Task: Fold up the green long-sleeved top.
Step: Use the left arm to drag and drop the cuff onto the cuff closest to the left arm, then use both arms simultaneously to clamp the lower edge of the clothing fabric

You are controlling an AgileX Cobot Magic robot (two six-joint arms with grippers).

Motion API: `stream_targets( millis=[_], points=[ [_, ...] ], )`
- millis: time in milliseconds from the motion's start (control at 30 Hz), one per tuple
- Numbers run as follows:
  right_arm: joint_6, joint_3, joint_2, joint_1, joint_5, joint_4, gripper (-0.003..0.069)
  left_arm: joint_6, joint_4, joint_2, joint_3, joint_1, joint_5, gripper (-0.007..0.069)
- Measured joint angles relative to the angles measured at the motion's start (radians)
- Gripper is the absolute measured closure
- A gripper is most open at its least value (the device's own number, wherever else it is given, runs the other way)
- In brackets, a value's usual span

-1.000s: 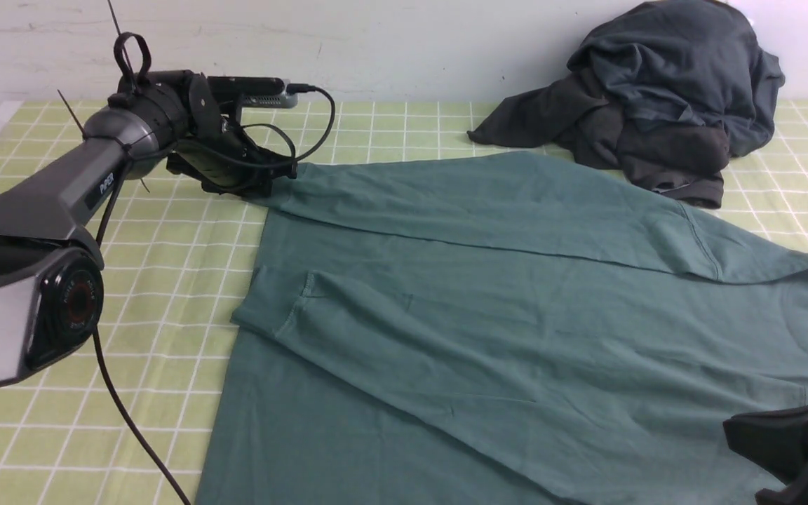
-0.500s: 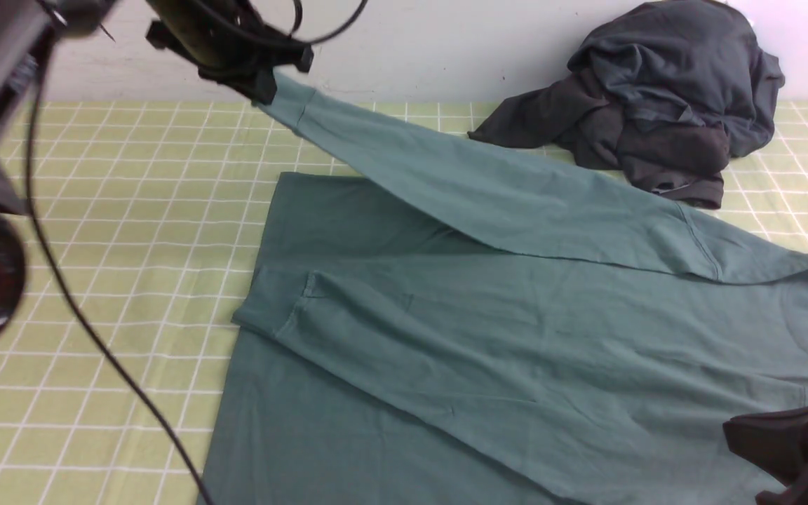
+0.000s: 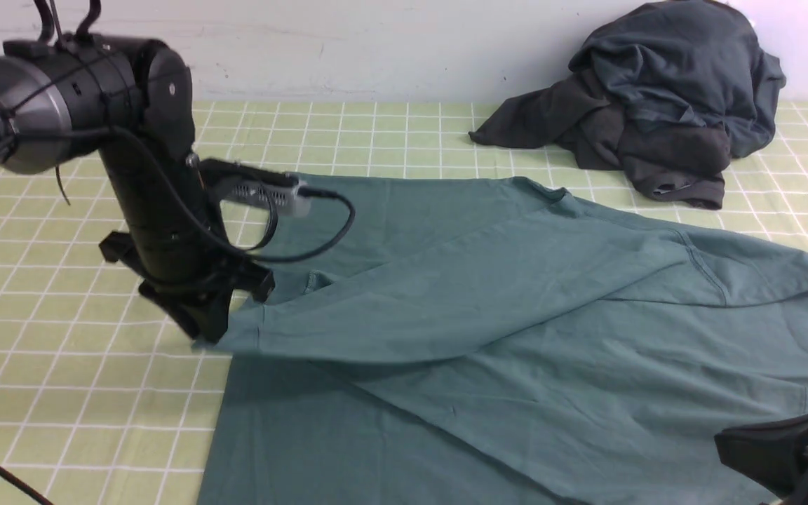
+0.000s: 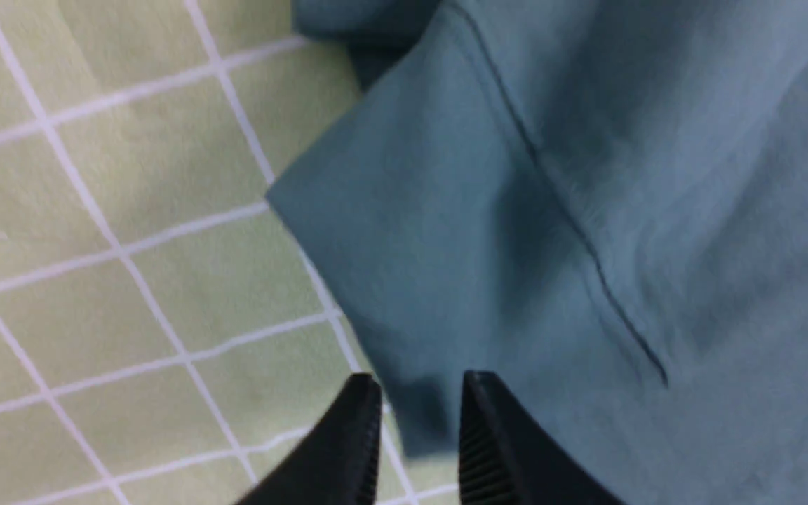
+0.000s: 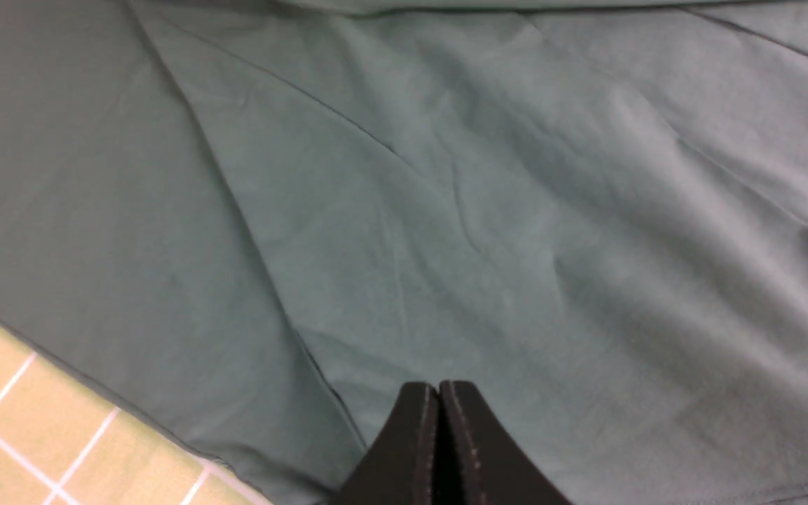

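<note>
Surface: Yellow-green checked tablecloth [image 3: 60, 393] covers the table, and a white wall [image 3: 376, 42] stands behind it.
Left gripper: our black left gripper [image 3: 209, 331] points downward at the left edge of the garment. In the left wrist view [image 4: 414, 393] its jaws stand narrowly apart and are opening, so we read them as letting go of the green stitched sleeve cuff [image 3: 241, 335].
Sleeve: it slants from the far-right shoulder across the body to the cuff, which hangs just above the cloth.
Top: the green long-sleeved top [image 3: 516, 365] lies spread over the middle of the table, hem toward the left and neck toward the right.
Step in hand: we judge that we are laying this sleeve across the body.
Doing it well: we should keep a light pull along the sleeve so no slack bunches near the shoulder. The cuff sits at the hem edge, so we would bring it slightly rightward, inside the body's outline. We should let go only once the cloth rests flat, then lift straight up so the ribbed pads do not drag it.
Heap: a dark grey crumpled pile of clothing [image 3: 656, 98] sits far right by the wall, apart from the top.
Right gripper: our black right gripper [image 3: 783, 449] is at the near right corner. Its jaws [image 5: 439, 393] are pressed together on nothing, above the body fabric; whether they touch it we cannot tell.
</note>
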Motion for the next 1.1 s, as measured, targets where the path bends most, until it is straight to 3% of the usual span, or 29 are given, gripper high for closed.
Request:
stream_targets(
  millis=[200, 333, 533, 633, 667, 700, 800, 867, 1100],
  points=[
    [-0.082, 0.000, -0.005, 0.000, 0.061, 0.063, 0.0673, 0.066, -0.027, -0.166, 0.221, -0.050, -0.023, 0.0232],
    [-0.152, 0.000, -0.021, 0.000, 0.081, 0.122, 0.0673, 0.263, -0.043, -0.286, 0.433, -0.162, -0.055, 0.0195],
    [-0.230, 0.000, -0.026, 0.000, 0.093, 0.193, 0.0673, 0.595, -0.038, -0.309, 0.643, -0.275, -0.250, 0.0199],
    [-0.244, 0.000, -0.026, 0.000, 0.098, 0.204, 0.0673, 0.684, -0.037, -0.293, 0.687, -0.284, -0.311, 0.0235],
    [-0.254, 0.000, -0.026, 0.000, 0.100, 0.213, 0.0673, 0.724, -0.032, -0.278, 0.706, -0.285, -0.358, 0.0291],
    [-0.256, 0.000, -0.026, 0.000, 0.100, 0.215, 0.0673, 0.726, -0.029, -0.277, 0.706, -0.285, -0.361, 0.0298],
    [-0.265, 0.000, -0.026, 0.000, 0.103, 0.225, 0.0673, 0.731, -0.024, -0.277, 0.707, -0.285, -0.423, 0.0475],
    [-0.266, 0.000, -0.036, 0.000, 0.108, 0.232, 0.0673, 0.667, -0.024, -0.283, 0.707, -0.285, -0.444, 0.0592],
    [-0.268, -0.091, -0.109, 0.000, 0.126, 0.209, 0.0673, 0.446, -0.011, -0.414, 0.712, -0.285, -0.398, 0.0615]
  ],
)
